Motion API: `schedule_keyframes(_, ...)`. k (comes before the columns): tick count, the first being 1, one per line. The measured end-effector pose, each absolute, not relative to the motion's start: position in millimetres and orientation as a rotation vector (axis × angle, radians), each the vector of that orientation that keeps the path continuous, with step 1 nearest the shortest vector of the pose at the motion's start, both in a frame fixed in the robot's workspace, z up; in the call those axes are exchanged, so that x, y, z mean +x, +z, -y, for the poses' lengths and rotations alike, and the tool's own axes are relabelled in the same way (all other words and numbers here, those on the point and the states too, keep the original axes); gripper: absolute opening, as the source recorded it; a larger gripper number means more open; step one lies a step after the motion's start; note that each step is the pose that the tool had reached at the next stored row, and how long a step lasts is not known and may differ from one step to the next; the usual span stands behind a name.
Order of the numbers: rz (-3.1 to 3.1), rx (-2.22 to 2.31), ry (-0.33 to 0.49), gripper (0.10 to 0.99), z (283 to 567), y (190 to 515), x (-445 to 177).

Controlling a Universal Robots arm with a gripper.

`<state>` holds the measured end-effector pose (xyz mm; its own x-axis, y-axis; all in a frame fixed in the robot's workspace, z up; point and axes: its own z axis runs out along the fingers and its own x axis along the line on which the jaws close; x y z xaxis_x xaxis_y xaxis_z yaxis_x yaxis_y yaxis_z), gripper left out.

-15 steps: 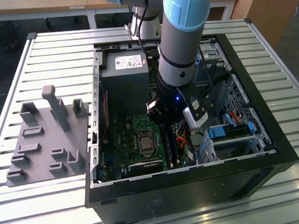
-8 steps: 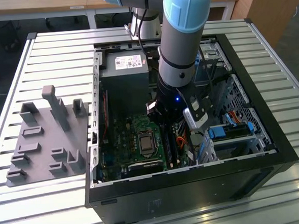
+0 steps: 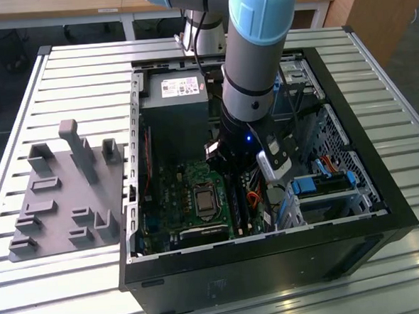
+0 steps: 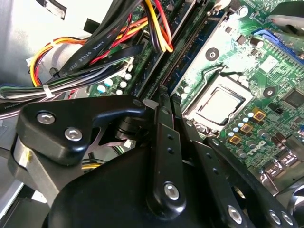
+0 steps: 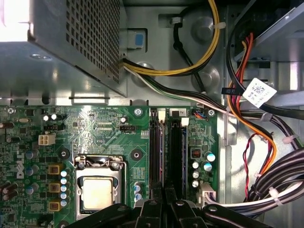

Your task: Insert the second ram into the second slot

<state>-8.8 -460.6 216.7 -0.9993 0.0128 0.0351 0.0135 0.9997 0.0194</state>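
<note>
- The second ram (image 5: 163, 156) stands on edge among the memory slots (image 5: 175, 156), at 3 o'clock of the processor socket (image 3: 205, 200) in the exterior view.
- The gripper (image 5: 164, 202) has its fingers (image 4: 166, 137) drawn close, seemingly pinching the stick's end.
- Step, as I judge it: seating.
- That calls for straight, even downward pressure, clear of the cables (image 5: 247, 142).
</note>
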Motion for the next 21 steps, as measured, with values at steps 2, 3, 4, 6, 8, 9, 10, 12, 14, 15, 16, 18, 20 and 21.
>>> schedule_keyframes(2, 3.106, -0.031, -0.031, 0.137, 460.9, 216.5, -8.8)
schedule_keyframes(3, 3.106, -0.035, -0.031, 0.137, 461.0, 216.3, -8.8)
schedule_keyframes(4, 3.106, -0.038, -0.031, 0.137, 461.0, 216.1, -8.8)
schedule_keyframes(6, 3.106, -0.039, -0.031, 0.137, 461.1, 215.5, -8.8)
schedule_keyframes(8, 3.106, -0.039, -0.031, 0.137, 461.0, 214.6, -8.8)
schedule_keyframes(9, 3.106, -0.039, -0.031, 0.137, 461.0, 213.8, -8.8)
schedule_keyframes(10, 3.106, -0.039, -0.031, 0.137, 461.0, 213.1, -8.8)
schedule_keyframes(12, 3.106, -0.039, -0.031, 0.137, 461.1, 212.1, -8.8)
schedule_keyframes(14, 3.106, -0.039, -0.031, 0.137, 461.1, 212.2, -8.8)
schedule_keyframes(15, 3.106, -0.039, -0.031, 0.137, 461.0, 212.1, -8.8)
schedule_keyframes(16, 3.106, -0.039, -0.031, 0.137, 461.0, 212.1, -8.8)
schedule_keyframes(18, 3.106, -0.039, -0.031, 0.137, 461.0, 212.0, -8.8)
schedule_keyframes(20, 3.106, -0.039, -0.031, 0.149, 461.0, 212.0, -8.8)
schedule_keyframes(21, 3.106, -0.039, -0.031, 0.149, 461.0, 212.1, -8.8)
